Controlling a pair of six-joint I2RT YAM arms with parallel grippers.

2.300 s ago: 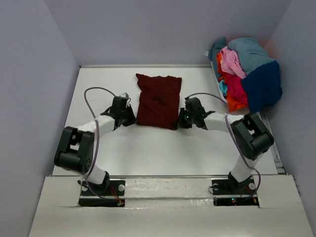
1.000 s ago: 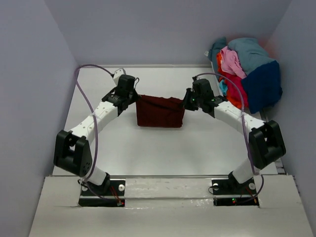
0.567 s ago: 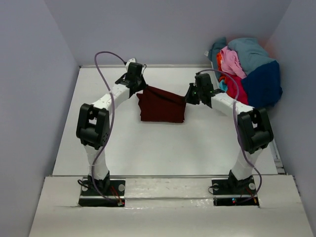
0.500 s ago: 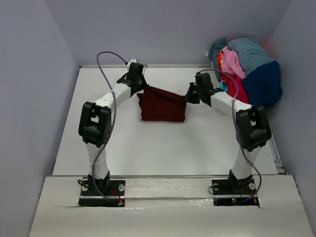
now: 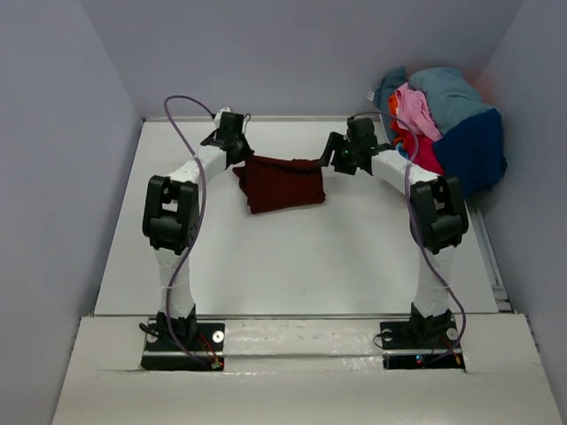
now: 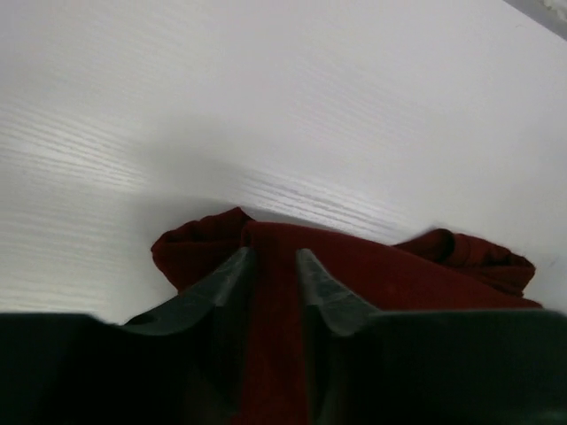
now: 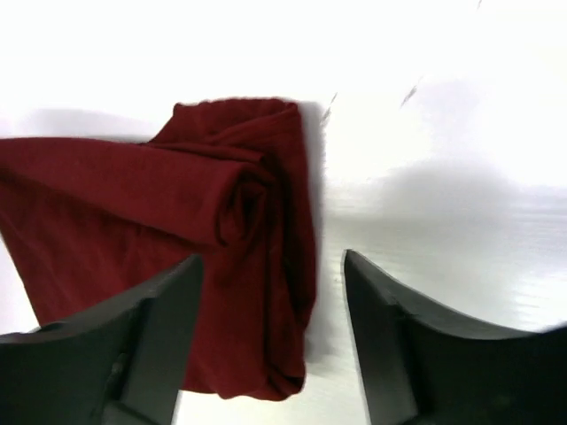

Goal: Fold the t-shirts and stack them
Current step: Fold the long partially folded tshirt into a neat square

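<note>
White table (image 5: 292, 257), left gripper (image 6: 270, 261) partly open above maroon t-shirt (image 7: 177, 221), right gripper (image 7: 270, 266) spread wide

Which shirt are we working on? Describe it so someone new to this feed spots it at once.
On the white table, look at the far middle, between the left gripper and the right gripper. There lies a dark maroon cloth t-shirt, folded into a rumpled rectangle. It alone lies spread out; the pink, teal, navy and red shirts are heaped at the far right.
</note>
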